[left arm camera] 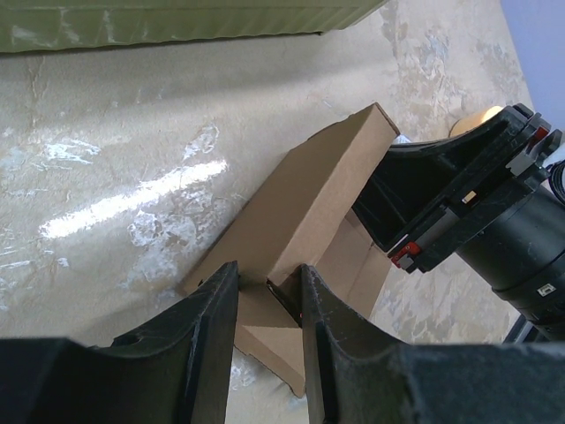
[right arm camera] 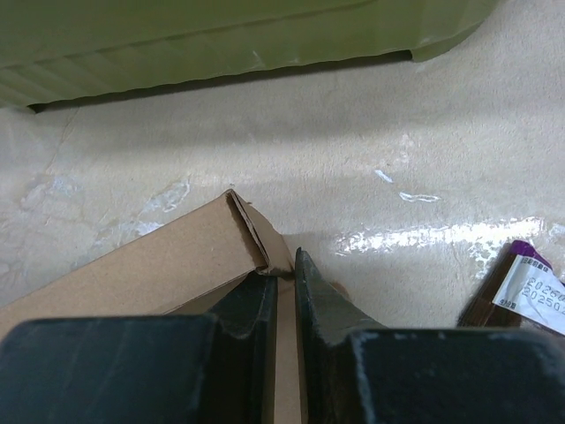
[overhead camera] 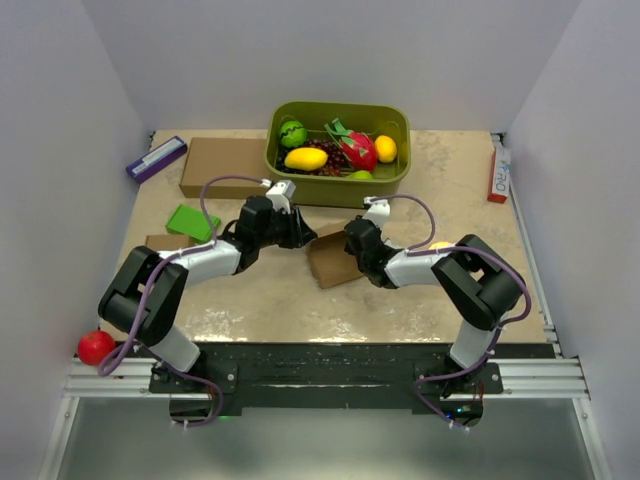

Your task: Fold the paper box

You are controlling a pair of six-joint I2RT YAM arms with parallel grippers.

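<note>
The paper box (overhead camera: 328, 262) is a brown thin cardboard piece lying mid-table, one long side wall folded up. In the left wrist view the paper box (left arm camera: 309, 199) has its raised wall end between my left gripper's (left arm camera: 269, 283) fingers, which hold it from both sides. In the right wrist view my right gripper (right arm camera: 284, 265) is nearly closed, pinching a thin flap at the opposite corner of the paper box (right arm camera: 150, 265). From above, the left gripper (overhead camera: 300, 232) and the right gripper (overhead camera: 352, 245) sit at the box's far corners.
A green bin (overhead camera: 392, 185) of toy fruit stands just behind the box. A large brown carton (overhead camera: 220, 165), a purple-and-white pack (overhead camera: 155, 158), a green block (overhead camera: 190, 222) and a small brown carton (overhead camera: 165, 243) lie at left. A red ball (overhead camera: 96, 346) rests off the near-left edge.
</note>
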